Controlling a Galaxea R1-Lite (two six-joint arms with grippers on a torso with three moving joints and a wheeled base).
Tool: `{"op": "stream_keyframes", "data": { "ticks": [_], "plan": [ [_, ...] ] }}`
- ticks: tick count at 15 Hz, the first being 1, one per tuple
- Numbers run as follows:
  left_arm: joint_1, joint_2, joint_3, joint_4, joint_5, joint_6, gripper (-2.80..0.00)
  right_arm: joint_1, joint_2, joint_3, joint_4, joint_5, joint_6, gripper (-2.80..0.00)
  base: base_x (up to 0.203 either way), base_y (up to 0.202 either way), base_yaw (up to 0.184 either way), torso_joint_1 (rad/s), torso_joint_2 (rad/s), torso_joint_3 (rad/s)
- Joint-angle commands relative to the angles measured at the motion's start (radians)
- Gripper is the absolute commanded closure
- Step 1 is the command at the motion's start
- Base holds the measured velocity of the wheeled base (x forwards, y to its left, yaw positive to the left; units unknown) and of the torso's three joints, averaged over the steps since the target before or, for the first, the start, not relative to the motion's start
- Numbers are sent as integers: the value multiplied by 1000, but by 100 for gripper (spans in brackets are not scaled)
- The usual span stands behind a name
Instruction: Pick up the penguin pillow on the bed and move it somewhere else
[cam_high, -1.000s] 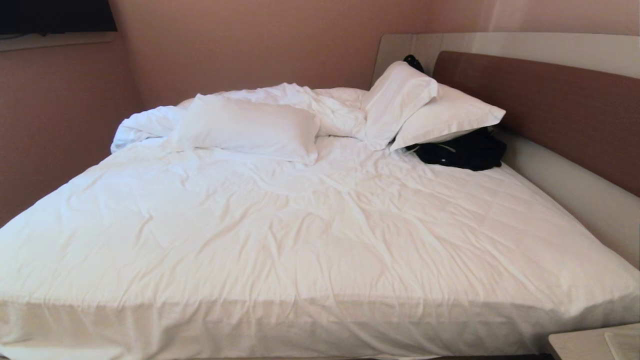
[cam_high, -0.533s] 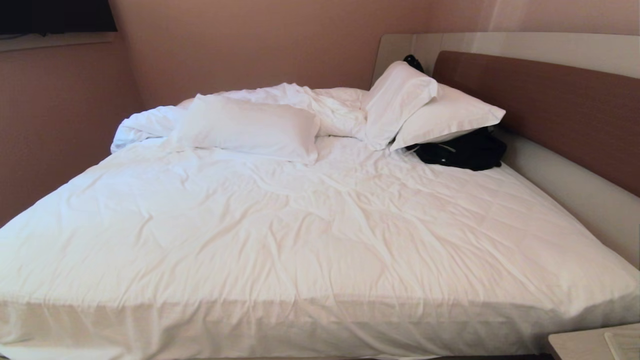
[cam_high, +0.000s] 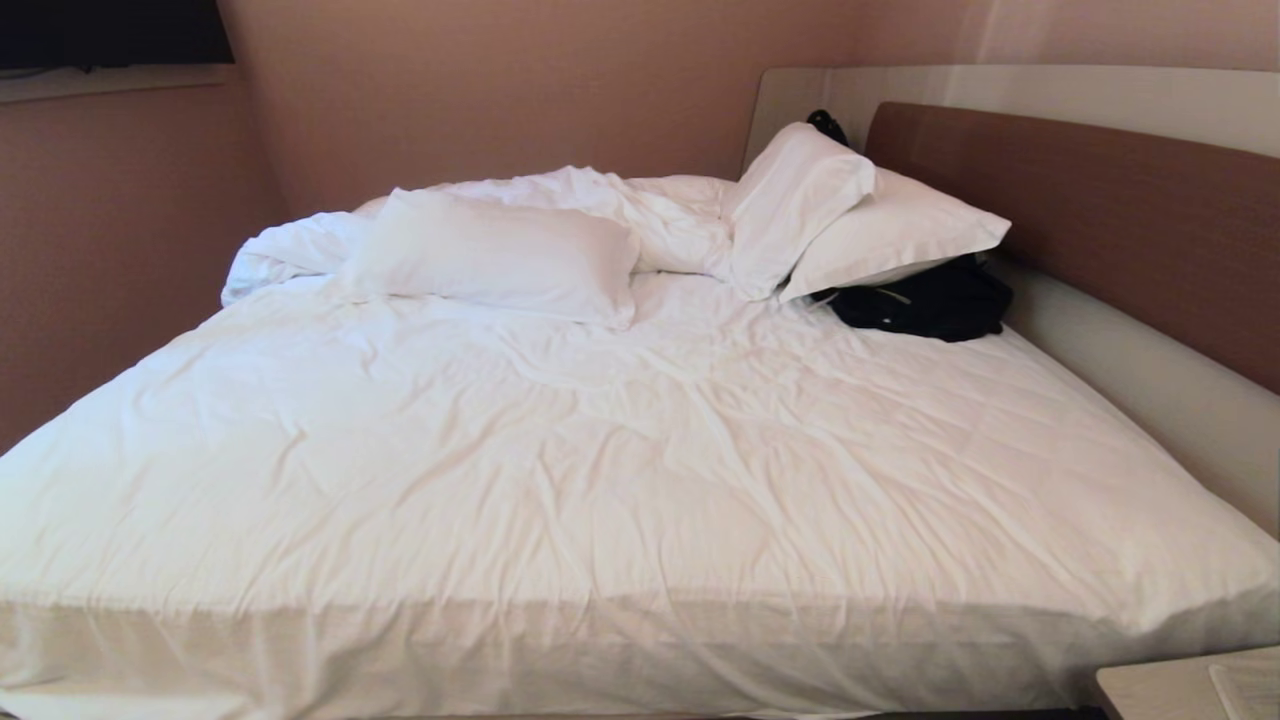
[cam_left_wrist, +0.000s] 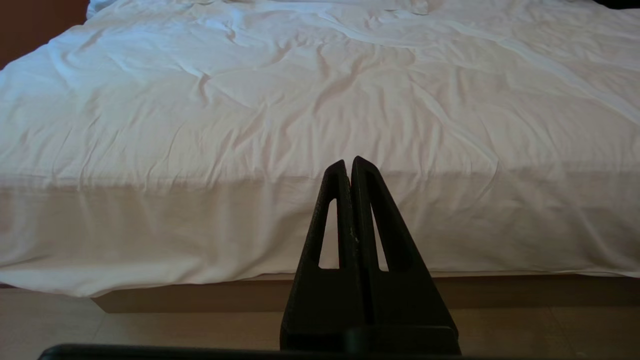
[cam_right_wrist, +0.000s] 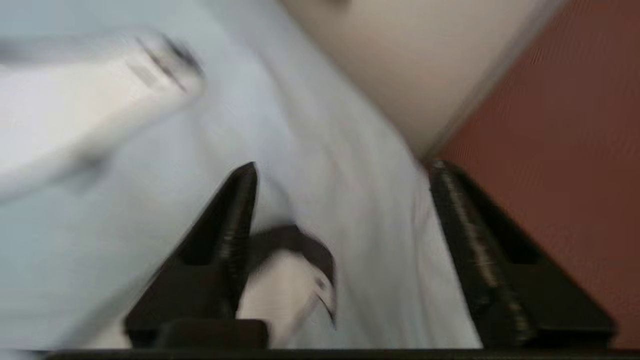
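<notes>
- Our left gripper (cam_left_wrist: 350, 165) is parked low in front of the bed (cam_high: 640, 480), level with the hanging edge of the duvet (cam_left_wrist: 250, 125). Its two black fingers are pressed together tip to tip and hold nothing.
- Our right gripper (cam_right_wrist: 342, 167) appears only in the right wrist view. Its two fingers stand wide apart, released, with pale blue fabric filling the gap between them.
- We read that fabric as the penguin pillow (cam_right_wrist: 150, 200): light blue cloth with a black-and-white penguin print (cam_right_wrist: 295, 280) showing just beside one finger. The view is blurred, and we cannot tell whether either finger touches the cloth. No finger is clamped on it.
- Beyond the pillow in the same view, a beige surface and a red-brown surface (cam_right_wrist: 575, 150) meet at an edge. We cannot place the pillow's exact position from this view.
- In the head view neither arm and no part of the penguin pillow is visible.
- The head view shows the bed with its rumpled white duvet, one white pillow (cam_high: 490, 255) lying toward the far left, and two white pillows (cam_high: 850, 215) leaning at the brown headboard (cam_high: 1100, 210).
- A black garment or bag (cam_high: 925, 300) lies under the two leaning pillows, touching the lower one.
- A corner of a pale nightstand (cam_high: 1160, 690) shows near the right foot of the bed.
</notes>
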Motion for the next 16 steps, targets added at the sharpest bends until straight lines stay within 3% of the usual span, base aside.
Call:
{"op": "stream_keyframes", "data": {
  "ticks": [1, 5, 8, 10, 12, 16],
  "plan": [
    [0, 0, 0, 1, 0, 0, 0, 12, -149, 26, 18, 39, 4, -280, 0, 0, 0, 0, 0, 0],
    [0, 0, 0, 1, 0, 0, 0, 151, -402, 55, 127, 54, 40, -280, 0, 0, 0, 0, 0, 0],
    [0, 0, 0, -1, 0, 0, 0, 400, -603, 58, 314, -11, 108, -280, 0, 0, 0, 0, 0, 0],
    [0, 0, 0, -1, 0, 0, 0, 627, -702, 49, 454, -98, 228, -280, 0, 0, 0, 0, 0, 0],
    [0, 0, 0, -1, 0, 0, 0, 867, -769, 33, 551, -206, 405, -280, 0, 0, 0, 0, 0, 0],
    [0, 0, 0, -1, 0, 0, 0, 1254, -812, 19, 631, -460, 719, -280, 0, 0, 0, 0, 0, 0]
  ]
}}
